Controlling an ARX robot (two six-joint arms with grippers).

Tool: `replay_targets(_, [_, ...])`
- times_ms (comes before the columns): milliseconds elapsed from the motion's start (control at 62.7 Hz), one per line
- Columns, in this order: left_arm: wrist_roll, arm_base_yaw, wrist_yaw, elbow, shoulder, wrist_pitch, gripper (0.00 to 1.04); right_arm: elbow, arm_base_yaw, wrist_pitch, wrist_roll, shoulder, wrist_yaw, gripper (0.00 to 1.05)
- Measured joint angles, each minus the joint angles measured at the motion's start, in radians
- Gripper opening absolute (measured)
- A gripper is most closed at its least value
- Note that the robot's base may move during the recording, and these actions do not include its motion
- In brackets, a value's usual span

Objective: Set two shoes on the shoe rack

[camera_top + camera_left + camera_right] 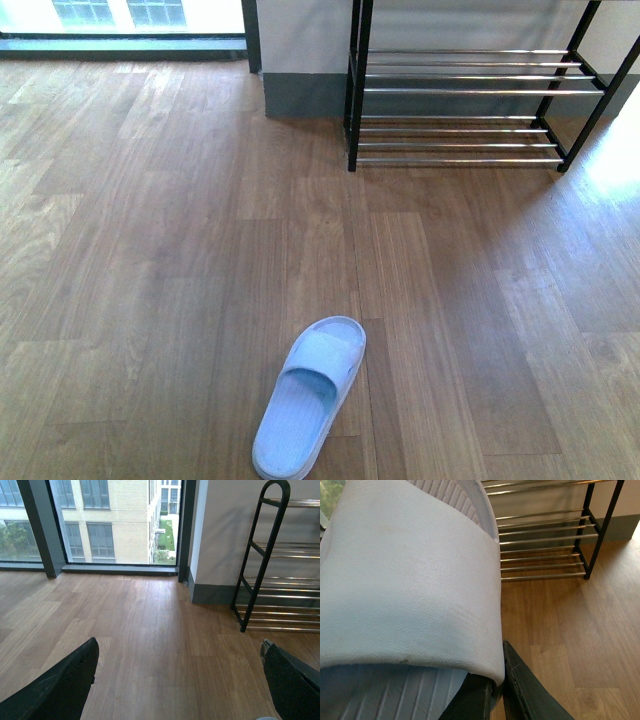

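While our left claw (179, 652) hangs low over the wooden floor (150, 630), its two dark fingers (65, 685) stand wide apart with nothing between them, and a tall window (115, 520) shows beyond. Next across, we have one pale blue slipper (308, 400) lying sole down on the floor at the near edge of the front view. Its toe points away and a touch to the right, well apart from the rack. Over to the right claw (497, 680): it is clamped on the side of a second pale slipper (410, 580), which is held up off the floor and fills that wrist camera. Far right, the shoe rack (470, 90) stands against the wall (300, 40), with a black frame and chrome bars.
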Motion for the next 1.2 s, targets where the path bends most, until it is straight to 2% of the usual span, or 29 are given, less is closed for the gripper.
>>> replay_targets(1196, [0.0,0.0,0.001,0.0,0.0,0.0,0.95,-0.002,0.0,-0.001,0.001,0.0,0.003,0.02])
